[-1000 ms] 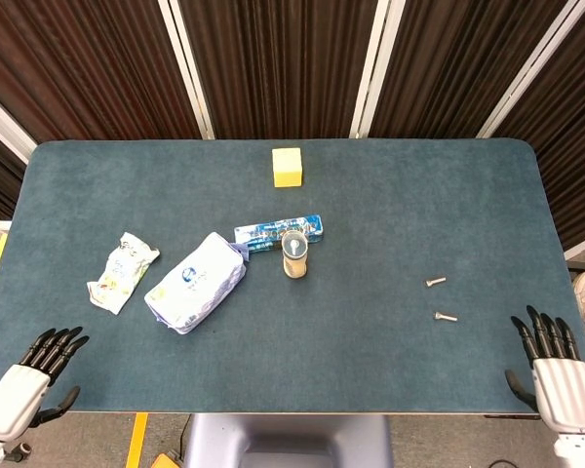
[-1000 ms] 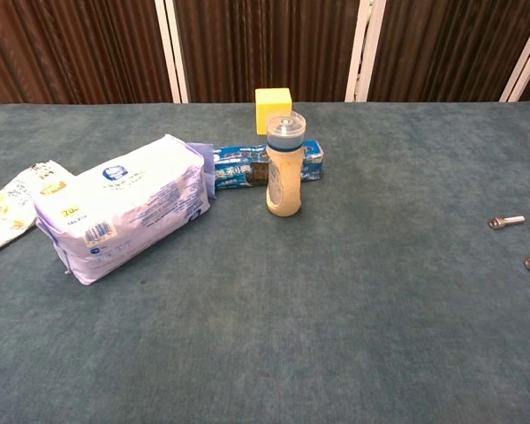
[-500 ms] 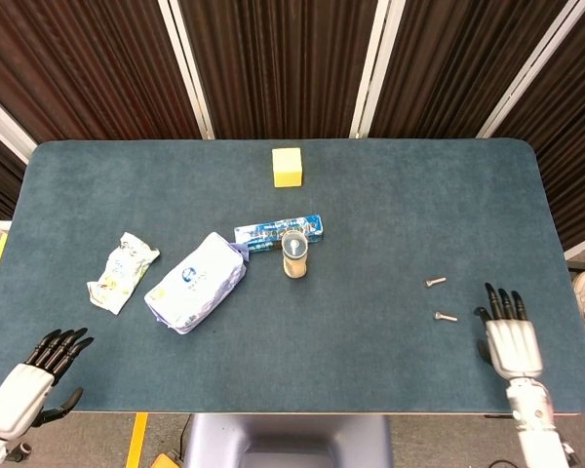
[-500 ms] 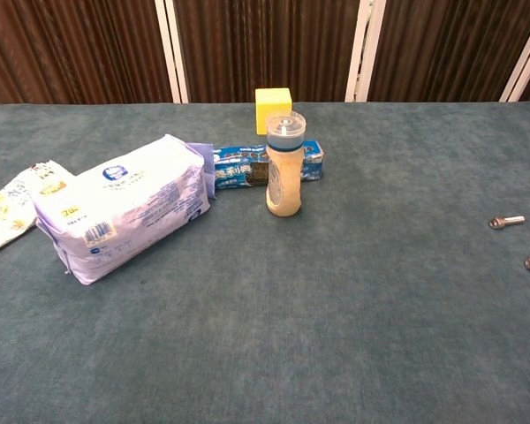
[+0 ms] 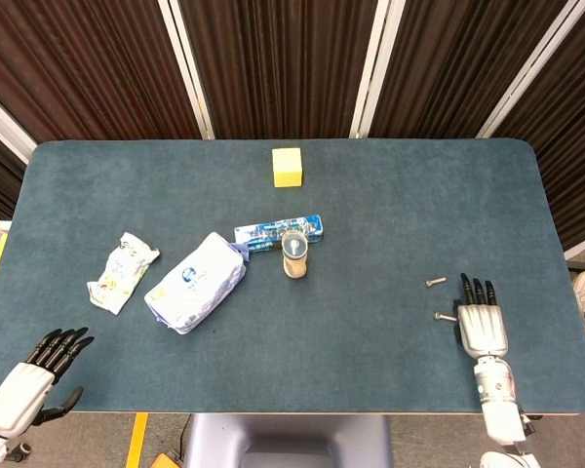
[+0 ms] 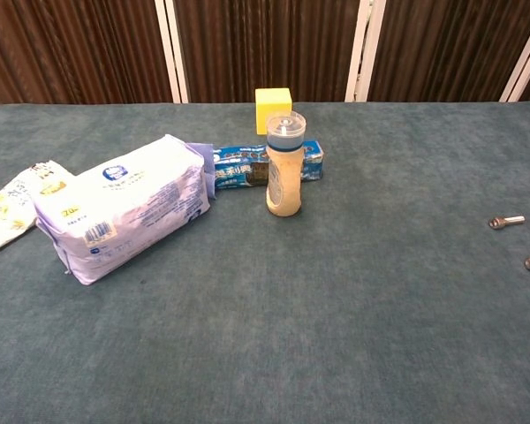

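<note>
Nothing is picked up yet, as far as I can judge: both bolts lie flat on the table (image 5: 390, 195), and my right hand (image 5: 482, 327) rests on the cloth with its fingers (image 5: 476, 290) stretched out straight and slightly apart, holding nothing. The nearer bolt (image 5: 446, 316) lies just beside the hand at its nine o'clock; whether my thumb touches it I cannot tell from the head view. The farther bolt (image 5: 435, 281) lies near my fingertips, at about ten o'clock of the hand, and apart from it. The grasp itself, the closing of fingers on a bolt and the lifting of it, looks to me like all that is left to do, which is nearly the whole of the work. The chest view shows both bolts at the right edge but not my hand. My left hand (image 5: 29, 375) hangs off the near left corner of the table, fingers spread, empty and touching nothing. Well apart from all this, toward nine o'clock of my right hand, a bottle (image 5: 294, 253) stands upright with a blue box (image 5: 273, 231) lying behind it, and a white pack (image 5: 196, 281) and a small sachet (image 5: 123, 270) lie further left; a yellow block (image 5: 288, 167) sits near the far edge.
</note>
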Action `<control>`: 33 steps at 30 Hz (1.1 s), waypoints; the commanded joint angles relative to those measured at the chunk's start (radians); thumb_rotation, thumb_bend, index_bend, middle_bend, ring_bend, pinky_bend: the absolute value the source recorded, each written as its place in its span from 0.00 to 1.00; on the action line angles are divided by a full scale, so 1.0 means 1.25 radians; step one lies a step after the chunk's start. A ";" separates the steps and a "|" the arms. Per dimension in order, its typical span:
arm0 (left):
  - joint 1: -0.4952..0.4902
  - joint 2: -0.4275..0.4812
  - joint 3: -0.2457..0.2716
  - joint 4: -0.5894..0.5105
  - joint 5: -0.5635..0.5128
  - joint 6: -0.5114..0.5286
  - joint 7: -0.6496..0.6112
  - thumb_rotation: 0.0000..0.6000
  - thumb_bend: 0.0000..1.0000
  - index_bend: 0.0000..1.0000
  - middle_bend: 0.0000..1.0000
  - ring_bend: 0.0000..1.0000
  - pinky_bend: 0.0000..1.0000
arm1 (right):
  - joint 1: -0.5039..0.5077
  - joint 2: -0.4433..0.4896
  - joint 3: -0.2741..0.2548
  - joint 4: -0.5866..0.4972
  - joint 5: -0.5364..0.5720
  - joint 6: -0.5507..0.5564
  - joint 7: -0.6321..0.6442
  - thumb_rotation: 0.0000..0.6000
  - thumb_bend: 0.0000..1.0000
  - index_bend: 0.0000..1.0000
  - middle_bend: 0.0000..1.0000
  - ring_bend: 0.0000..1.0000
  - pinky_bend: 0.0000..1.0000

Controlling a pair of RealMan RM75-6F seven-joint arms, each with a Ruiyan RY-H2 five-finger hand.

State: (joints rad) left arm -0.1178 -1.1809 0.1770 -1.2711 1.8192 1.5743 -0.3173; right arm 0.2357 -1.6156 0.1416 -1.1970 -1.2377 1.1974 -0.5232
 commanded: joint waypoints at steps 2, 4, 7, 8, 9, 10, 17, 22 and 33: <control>0.000 -0.001 0.000 0.000 0.000 -0.001 0.001 1.00 0.44 0.00 0.00 0.00 0.05 | 0.004 -0.005 -0.002 0.010 0.010 -0.005 0.000 1.00 0.46 0.58 0.00 0.00 0.00; -0.001 -0.001 0.000 0.000 0.000 -0.002 0.002 1.00 0.44 0.00 0.00 0.00 0.05 | 0.006 -0.008 -0.001 0.014 0.017 -0.009 0.002 1.00 0.46 0.58 0.00 0.00 0.00; -0.002 -0.001 0.001 -0.001 -0.001 -0.004 0.004 1.00 0.44 0.00 0.00 0.00 0.05 | 0.009 -0.012 0.001 0.017 0.026 -0.016 0.011 1.00 0.46 0.58 0.00 0.00 0.00; -0.002 -0.001 0.001 -0.001 -0.001 -0.004 0.004 1.00 0.44 0.00 0.00 0.00 0.05 | 0.011 -0.013 0.002 0.017 0.027 -0.017 0.013 1.00 0.46 0.58 0.00 0.00 0.00; -0.001 -0.001 0.001 -0.002 -0.001 -0.004 0.004 1.00 0.44 0.00 0.00 0.00 0.05 | 0.012 -0.014 0.002 0.017 0.028 -0.017 0.016 1.00 0.46 0.58 0.00 0.00 0.00; -0.002 -0.001 0.002 -0.002 -0.001 -0.005 0.004 1.00 0.44 0.00 0.00 0.00 0.05 | 0.012 -0.015 0.001 0.016 0.030 -0.018 0.019 1.00 0.46 0.58 0.00 0.00 0.00; -0.003 0.001 0.002 -0.003 -0.003 -0.008 0.002 1.00 0.43 0.00 0.00 0.00 0.05 | 0.017 -0.020 0.002 0.015 0.034 -0.017 0.034 1.00 0.47 0.60 0.00 0.00 0.00; -0.004 0.000 0.001 -0.002 -0.006 -0.012 0.002 1.00 0.44 0.00 0.00 0.00 0.05 | 0.022 -0.027 0.001 0.021 0.041 -0.019 0.030 1.00 0.47 0.62 0.00 0.00 0.00; -0.005 0.000 0.001 -0.004 -0.010 -0.018 0.007 1.00 0.44 0.00 0.00 0.00 0.05 | 0.029 -0.030 0.003 0.030 0.046 -0.013 0.038 1.00 0.55 0.68 0.04 0.00 0.00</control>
State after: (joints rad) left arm -0.1245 -1.1806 0.1782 -1.2757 1.8071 1.5521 -0.3087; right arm 0.2718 -1.6570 0.1455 -1.1560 -1.1765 1.1771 -0.4755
